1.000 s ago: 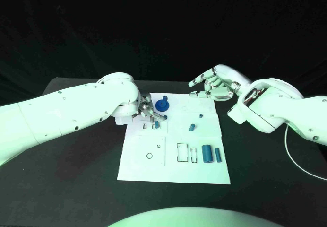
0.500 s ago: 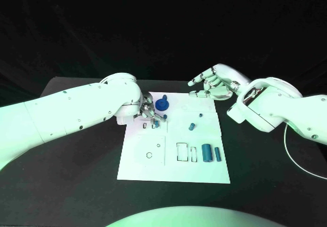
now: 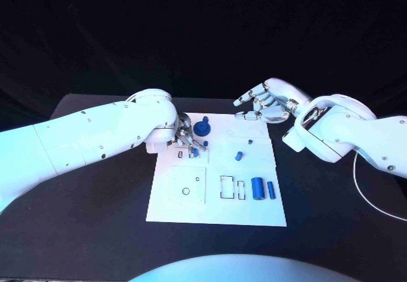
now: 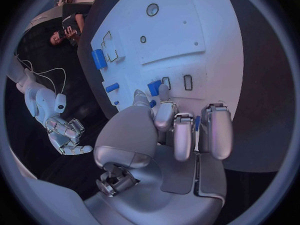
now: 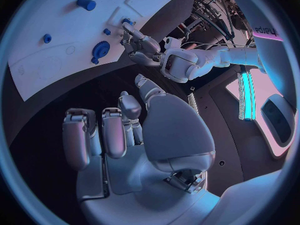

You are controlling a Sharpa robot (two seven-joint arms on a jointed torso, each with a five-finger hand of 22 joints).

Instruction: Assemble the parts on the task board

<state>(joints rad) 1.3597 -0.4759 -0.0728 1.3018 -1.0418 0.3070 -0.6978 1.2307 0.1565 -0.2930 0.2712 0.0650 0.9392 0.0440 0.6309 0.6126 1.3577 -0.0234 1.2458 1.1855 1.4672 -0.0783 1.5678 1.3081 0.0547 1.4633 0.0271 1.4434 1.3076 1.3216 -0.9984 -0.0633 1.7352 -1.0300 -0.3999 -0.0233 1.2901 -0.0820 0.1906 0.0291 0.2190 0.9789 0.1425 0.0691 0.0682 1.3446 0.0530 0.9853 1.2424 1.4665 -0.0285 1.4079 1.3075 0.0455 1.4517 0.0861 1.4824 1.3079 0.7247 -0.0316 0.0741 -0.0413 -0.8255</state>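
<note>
The white task board (image 3: 216,208) lies in the middle of the table. My left hand (image 3: 185,136) is over its far left corner. Thumb and fingertip reach for a small blue part (image 3: 195,151) (image 4: 154,87) down at two small slots (image 4: 177,82). A round blue knob (image 3: 202,128) (image 5: 100,50) stands just beyond the hand. A small blue piece (image 3: 239,157) lies mid-board. Two blue cylinders (image 3: 264,190) stand by rectangular slots (image 3: 227,188) at the near right. My right hand (image 3: 264,106) (image 5: 125,135) hovers past the board's far right edge, fingers loosely apart, holding nothing.
A tiny blue piece (image 3: 251,141) sits near the board's right edge. A round hole (image 3: 186,192) marks the near left section. Black table (image 3: 93,223) surrounds the board, and a thin white cable (image 3: 364,194) runs along the right side.
Almost nothing differs. My left hand still reaches for the small blue part at the slots, shifted only slightly. My right hand stays raised past the far edge.
</note>
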